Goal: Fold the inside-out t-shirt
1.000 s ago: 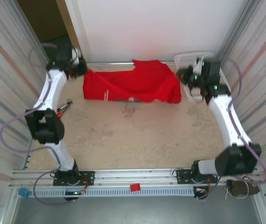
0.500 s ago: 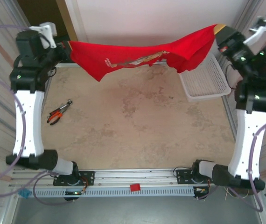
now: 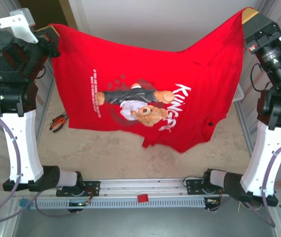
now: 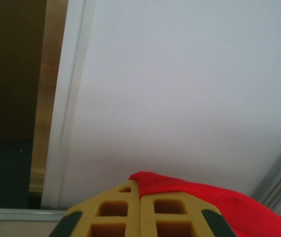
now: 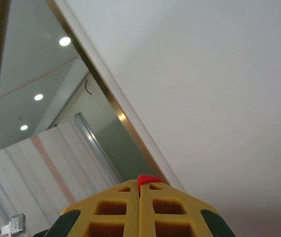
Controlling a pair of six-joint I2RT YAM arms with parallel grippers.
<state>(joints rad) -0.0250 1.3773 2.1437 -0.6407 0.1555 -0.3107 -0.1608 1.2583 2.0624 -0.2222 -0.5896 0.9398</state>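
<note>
Top external view: we see just a sliver of the white basket (image 3: pixel 238 93) at the right table edge. The rest is hidden behind the hanging red t-shirt (image 3: pixel 145 69), so we can't tell what is in it. Pliers (image 3: pixel 56 123) lie on the table (image 3: pixel 130 158) at left, partly cut off by the shirt's edge. The shirt hangs spread in the air between both arms, well above the table, bear graphic and white lettering facing the camera. Left gripper (image 3: pixel 52 32) pinches the upper left corner, right gripper (image 3: pixel 248 14) the upper right corner. Left wrist view: jaws pressed together on red cloth, which spills to the right. Right wrist view: jaws closed, a small red tuft at the tips.
</note>
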